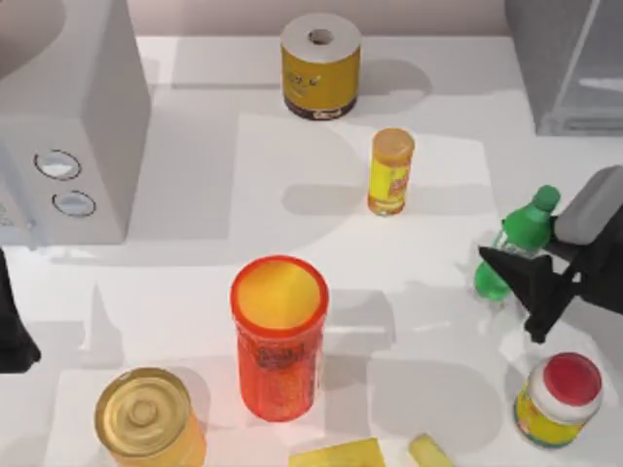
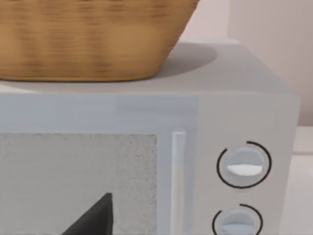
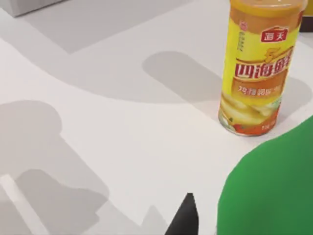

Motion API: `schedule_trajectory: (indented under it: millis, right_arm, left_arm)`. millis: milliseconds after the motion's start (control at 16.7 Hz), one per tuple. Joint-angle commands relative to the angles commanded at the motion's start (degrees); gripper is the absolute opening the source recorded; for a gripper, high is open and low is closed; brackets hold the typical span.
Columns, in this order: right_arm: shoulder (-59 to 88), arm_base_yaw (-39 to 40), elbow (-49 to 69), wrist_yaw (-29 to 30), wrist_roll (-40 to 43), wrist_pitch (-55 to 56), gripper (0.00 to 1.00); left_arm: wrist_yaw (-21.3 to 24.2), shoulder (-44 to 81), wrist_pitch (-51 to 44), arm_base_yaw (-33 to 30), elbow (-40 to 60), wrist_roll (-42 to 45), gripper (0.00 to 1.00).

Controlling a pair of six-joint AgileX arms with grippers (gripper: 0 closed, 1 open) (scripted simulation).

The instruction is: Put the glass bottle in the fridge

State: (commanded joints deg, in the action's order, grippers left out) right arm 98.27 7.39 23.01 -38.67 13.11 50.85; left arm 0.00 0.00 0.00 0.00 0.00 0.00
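The glass bottle (image 1: 521,233), green with a green cap, is near the table's right edge; its green body (image 3: 274,196) looms close in the right wrist view. My right gripper (image 1: 511,295) is at the bottle, one dark fingertip (image 3: 186,215) just beside it; whether the gripper touches the glass is unclear. The fridge (image 1: 574,68), a grey cabinet with a glassy panel, stands at the back right corner. My left gripper (image 1: 15,336) is parked at the left edge, facing the box with dials.
A light-grey box with two dials (image 1: 68,126) fills the back left, with a wicker basket (image 2: 93,39) on top. On the table are a yellow can with orange lid (image 1: 391,172), a tall orange tumbler (image 1: 279,336), a yellow canister (image 1: 321,66), a gold-lidded can (image 1: 148,418) and a red-lidded jar (image 1: 560,399).
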Motion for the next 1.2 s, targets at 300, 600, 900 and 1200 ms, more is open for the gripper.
schedule_trajectory:
  millis: [300,600,900,1200]
  right_arm:
    - [-7.0,-8.5,0.0,-5.7,3.3,-7.2,0.01]
    - [-8.5,-11.4,0.0,-6.4,4.0,-8.2,0.01]
    - [-9.5,-11.0,-1.3,-5.0,3.5,-10.0,0.01]
    - [-22.6,-10.1,-6.8,3.2,1.1,-18.8,0.01]
  left_arm:
    - [0.0,0.0,0.0,0.0,0.0,0.0,1.0]
    - [0.0,0.0,0.0,0.0,0.0,0.0,1.0]
    - [0.0,0.0,0.0,0.0,0.0,0.0,1.0]
    - [0.0,0.0,0.0,0.0,0.0,0.0,1.0]
